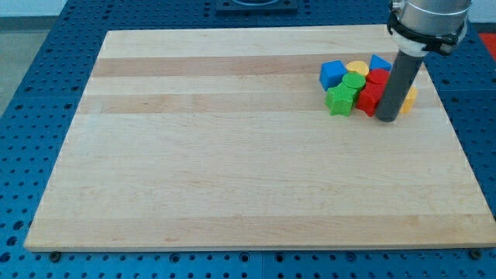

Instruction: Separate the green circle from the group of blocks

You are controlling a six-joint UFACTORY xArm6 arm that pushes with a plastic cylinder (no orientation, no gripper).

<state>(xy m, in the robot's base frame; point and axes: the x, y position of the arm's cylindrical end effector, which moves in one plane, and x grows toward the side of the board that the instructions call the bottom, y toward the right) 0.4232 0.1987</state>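
Observation:
The green circle (353, 82) sits in a tight cluster of blocks near the board's top right. Below and left of it lies a green star-like block (339, 101). A blue block (333, 74) is to its left, a yellow block (357, 67) above it, red blocks (371, 97) (378, 77) to its right, and another blue block (380, 63) at the cluster's top. A yellow block (408, 98) peeks out behind the rod. My tip (387, 119) rests on the board at the cluster's lower right, just right of the lower red block.
The wooden board (232, 155) lies on a blue perforated table (46, 93). The arm's grey housing (428, 19) hangs over the board's top right corner. The board's right edge runs close to the cluster.

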